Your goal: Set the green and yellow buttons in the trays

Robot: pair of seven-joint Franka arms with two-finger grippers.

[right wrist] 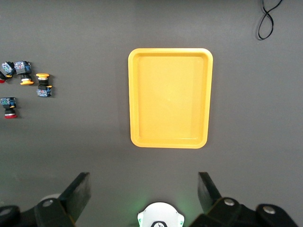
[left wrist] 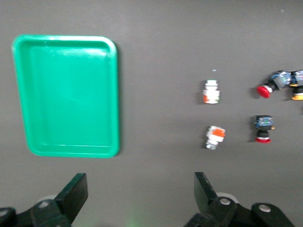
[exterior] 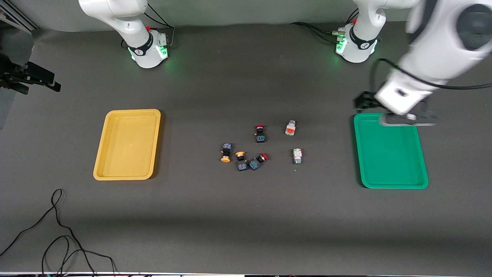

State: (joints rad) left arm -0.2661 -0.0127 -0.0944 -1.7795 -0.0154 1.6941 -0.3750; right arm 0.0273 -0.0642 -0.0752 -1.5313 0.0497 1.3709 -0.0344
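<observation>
Dark grey matting covers the whole table (exterior: 246, 223), and nearly everything on it sits in one band across the middle. At the centre lie the buttons, loose on the mat and none yet in a tray. Two yellow-capped buttons (exterior: 226, 153) (exterior: 240, 160) with black bodies lie just beside each other, tipped on their sides. Two red-capped switches (exterior: 260, 133) (exterior: 258, 161), which the task leaves alone, are mixed in with them, one almost touching the second yellow-capped button. That crowding will likely make a clean pinch awkward. Toward the left arm's end lie the two white blocks, set apart from the cluster and from each other: the orange-marked white button (exterior: 290, 128) farther from the front camera, the green-marked white button (exterior: 297, 156) nearer.

Flanking the group are the trays, both bare inside. The yellow tray (exterior: 100, 169) lies toward the right arm's end and the green tray (exterior: 361, 169) toward the left arm's end, each well apart from the buttons. Each colour thus has a tray close to one arm, which suggests the sorting is split between them.

Over the green tray's edge nearest the bases hangs the left gripper (left wrist: 137, 194), fingers spread wide and holding nothing. The right gripper (right wrist: 142, 194) is likewise spread and empty, looking down on the yellow tray from high up; it shows at the far left edge of the front view. Loose black cables (exterior: 57, 238) trail at the table's near corner.
</observation>
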